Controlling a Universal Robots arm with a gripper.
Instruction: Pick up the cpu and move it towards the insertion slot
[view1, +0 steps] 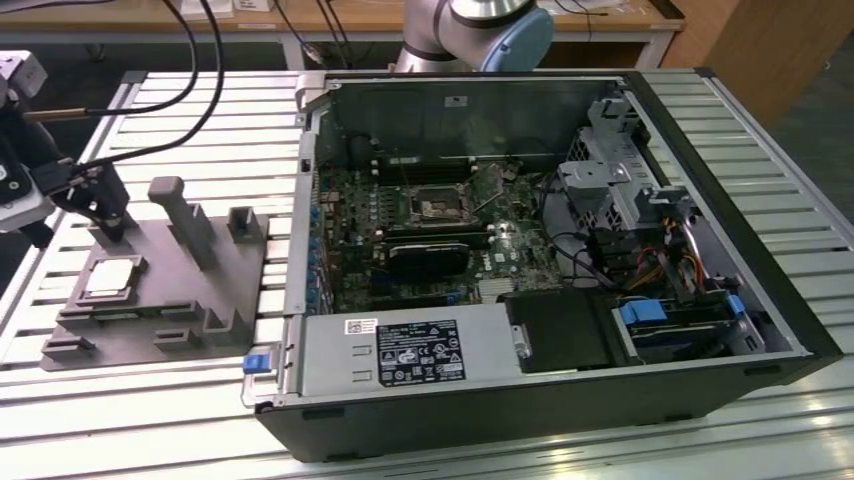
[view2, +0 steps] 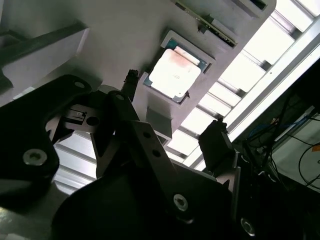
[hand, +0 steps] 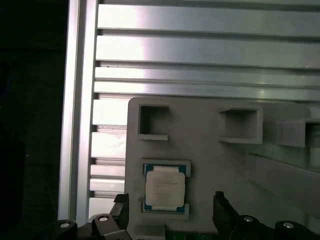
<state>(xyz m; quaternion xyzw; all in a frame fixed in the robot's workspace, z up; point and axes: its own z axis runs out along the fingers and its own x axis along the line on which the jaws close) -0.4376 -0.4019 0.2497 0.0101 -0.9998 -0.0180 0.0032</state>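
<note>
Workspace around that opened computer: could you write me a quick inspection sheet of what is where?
Surface: slatted metal table carrying a grey fixture plate and an open computer case.
Job's things: cpu lies flat in its nest on the plate; insertion slot sits inside the case, well apart from the cpu.
Clutter: upright grey blocks on the plate.
Grippers: gripper open, fingers spread to either side of the cpu, holding nothing.
Cables: black cables run to the arm's tool; coloured wires inside the case.
Surroundings: wooden bench behind the table.
</note>
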